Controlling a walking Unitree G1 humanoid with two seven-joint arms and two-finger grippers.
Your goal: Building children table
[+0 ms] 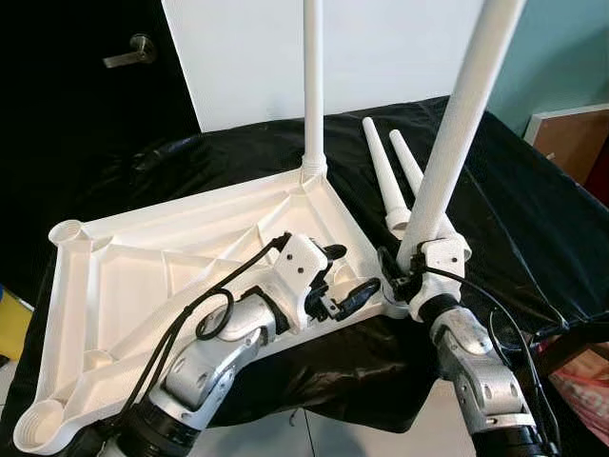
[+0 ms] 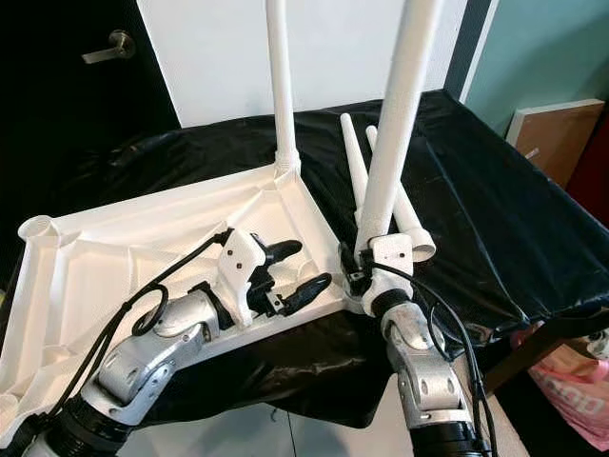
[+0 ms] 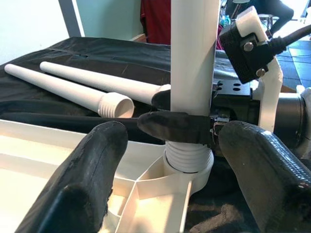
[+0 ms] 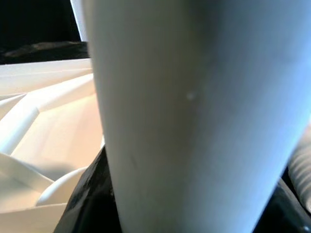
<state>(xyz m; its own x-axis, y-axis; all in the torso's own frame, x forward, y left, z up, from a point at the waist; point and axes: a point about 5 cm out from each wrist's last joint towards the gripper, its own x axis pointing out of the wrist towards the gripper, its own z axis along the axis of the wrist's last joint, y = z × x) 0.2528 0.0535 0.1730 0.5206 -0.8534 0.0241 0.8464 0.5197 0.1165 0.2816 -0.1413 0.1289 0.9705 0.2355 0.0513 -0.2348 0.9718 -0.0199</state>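
loose legs [image 1: 395, 181] block right, tabletop [image 1: 143, 276] open

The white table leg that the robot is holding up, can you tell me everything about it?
The held leg is a long, smooth, white plastic tube with a ribbed screw thread at its bottom end. It stands nearly upright, leaning a little, its threaded end sitting in the corner socket of the upside-down white tabletop. The right gripper clamps it just above the thread, jaws shut on it. The left gripper rests open beside it, not touching. Its top runs out of the picture.
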